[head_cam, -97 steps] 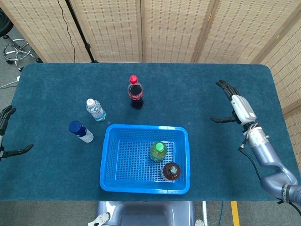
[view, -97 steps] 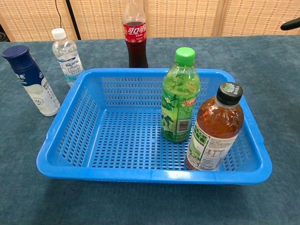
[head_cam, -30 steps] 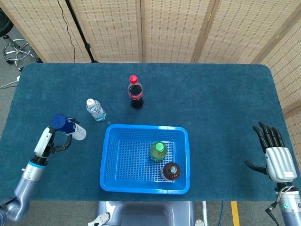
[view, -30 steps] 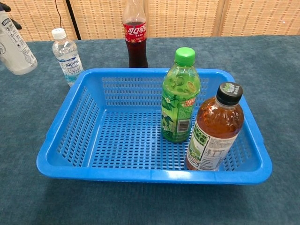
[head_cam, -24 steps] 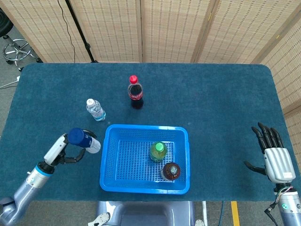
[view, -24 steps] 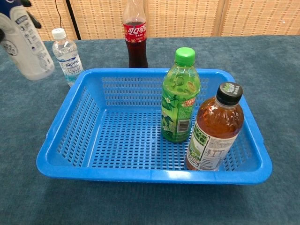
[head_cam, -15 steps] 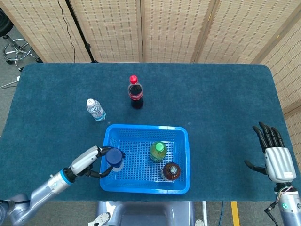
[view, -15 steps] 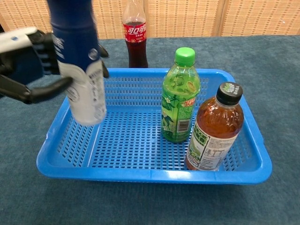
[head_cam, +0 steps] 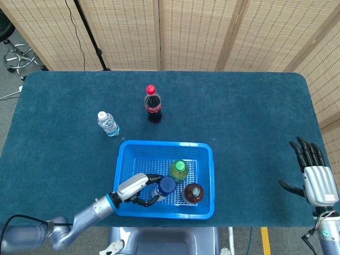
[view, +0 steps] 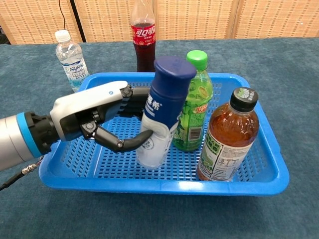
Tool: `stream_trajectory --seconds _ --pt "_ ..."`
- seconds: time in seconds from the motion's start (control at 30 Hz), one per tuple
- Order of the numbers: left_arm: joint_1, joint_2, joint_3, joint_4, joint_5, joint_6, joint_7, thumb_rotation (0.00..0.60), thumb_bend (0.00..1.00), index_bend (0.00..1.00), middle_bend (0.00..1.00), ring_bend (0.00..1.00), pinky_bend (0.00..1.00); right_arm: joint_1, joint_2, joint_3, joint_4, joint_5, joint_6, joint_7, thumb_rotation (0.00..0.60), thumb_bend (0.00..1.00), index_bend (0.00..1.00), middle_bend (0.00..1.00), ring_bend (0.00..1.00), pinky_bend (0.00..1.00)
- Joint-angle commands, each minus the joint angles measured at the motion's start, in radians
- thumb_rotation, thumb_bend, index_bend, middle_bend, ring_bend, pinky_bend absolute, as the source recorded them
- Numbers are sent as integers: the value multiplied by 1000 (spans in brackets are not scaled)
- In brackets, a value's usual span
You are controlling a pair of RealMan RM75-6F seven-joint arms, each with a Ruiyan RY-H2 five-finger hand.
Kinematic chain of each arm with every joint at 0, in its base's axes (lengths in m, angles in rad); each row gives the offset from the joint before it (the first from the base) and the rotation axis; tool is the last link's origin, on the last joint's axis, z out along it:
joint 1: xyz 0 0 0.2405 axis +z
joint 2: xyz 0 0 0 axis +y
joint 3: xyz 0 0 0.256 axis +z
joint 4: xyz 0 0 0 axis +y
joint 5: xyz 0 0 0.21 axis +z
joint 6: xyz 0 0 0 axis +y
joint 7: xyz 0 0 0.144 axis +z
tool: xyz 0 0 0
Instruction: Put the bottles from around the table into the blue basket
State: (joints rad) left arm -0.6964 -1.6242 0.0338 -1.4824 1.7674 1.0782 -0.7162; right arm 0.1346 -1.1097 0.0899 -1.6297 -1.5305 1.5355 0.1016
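Left hand [view: 102, 117]: gripping the blue-capped bottle [view: 163, 112], holding it tilted inside the blue basket [view: 164, 186].
Blue-capped bottle: sitting near the basket's middle in the head view, touching the green bottle [view: 193, 102].
Brown bottle [view: 227, 142]: standing at the basket's 4 o'clock.
Cola bottle [head_cam: 153, 104], water bottle [head_cam: 108, 123]: standing outside, 12 and 10 o'clock of the basket.
Right hand [head_cam: 315, 180]: hanging empty, fingers spread, at the table's 4 o'clock.

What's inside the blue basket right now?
Inside the blue basket: a green tea bottle, a brown tea bottle, and a blue-capped white bottle, tilted and gripped by the left hand. Whether its base touches the floor is hidden.
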Motion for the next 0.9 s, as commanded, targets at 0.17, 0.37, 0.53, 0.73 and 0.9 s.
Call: stream_trajectory --seconds 0.17,0.37,0.53,0.73,0.9 --pt "-32 18 41 -8 9 -43 32 600 249 0 0 0 0 0 2 3 -1 -1 -2 4 600 0 0 0 0 0" --pt "-12 82 70 -55 33 32 18 600 230 0 0 0 0 -3 2 4 -5 -6 1 2 600 0 0 0 0 0" --pt "31 177 88 -95 83 188 -23 600 230 0 0 0 0 -6 0 0 -10 -17 6 -6 600 0 0 0 0 0" --pt "119 361 60 -127 78 426 -25 600 200 0 0 0 0 -6 -5 -6 -17 -29 1 -15 600 0 0 0 0 0" --pt "186 472 -9 -115 -115 473 -25 600 28 0 0 0 0 -5 -6 -5 -20 -29 -2 -20 600 0 0 0 0 0"
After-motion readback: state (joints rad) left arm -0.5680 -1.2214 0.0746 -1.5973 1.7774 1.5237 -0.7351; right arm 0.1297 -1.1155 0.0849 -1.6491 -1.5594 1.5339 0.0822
